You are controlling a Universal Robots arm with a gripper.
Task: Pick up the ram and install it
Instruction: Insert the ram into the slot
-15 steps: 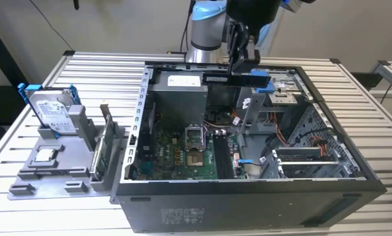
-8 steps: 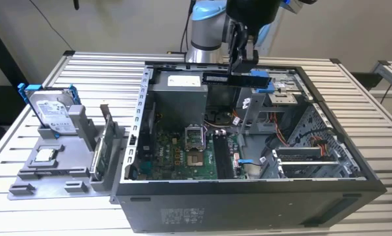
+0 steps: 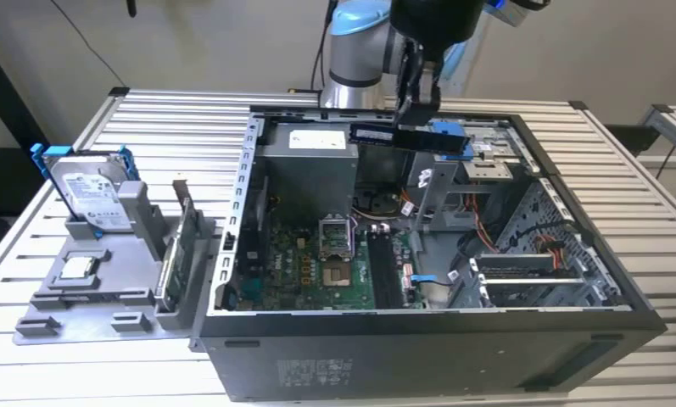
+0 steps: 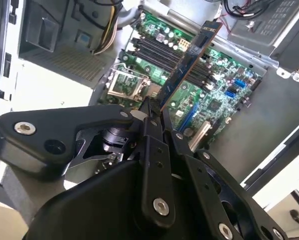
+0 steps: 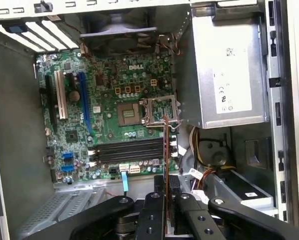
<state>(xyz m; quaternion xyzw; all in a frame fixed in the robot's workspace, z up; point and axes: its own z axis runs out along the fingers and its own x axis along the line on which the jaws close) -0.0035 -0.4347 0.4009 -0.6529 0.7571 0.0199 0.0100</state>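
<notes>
While pincer (image 3: pixel 415 120) clamps ram (image 3: pixel 377 134) | long axis near level | above open case (image 3: pixel 428 348)

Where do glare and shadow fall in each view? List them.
Exterior view: even light, dark open computer case shadowed inside. Second wrist view: washed-out glare beside the green motherboard. First wrist view: silver power supply box shines brightest.

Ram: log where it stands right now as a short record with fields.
holder: claw, shut on the middle of the ram
position: in the air over the open computer case, not seated
memory slots: black, on the motherboard, they look empty
aim: in the first wrist view the ram is seen edge-on, crossing the slots
elsewhere: hard drive standing in the grey fixture beside the case
</notes>
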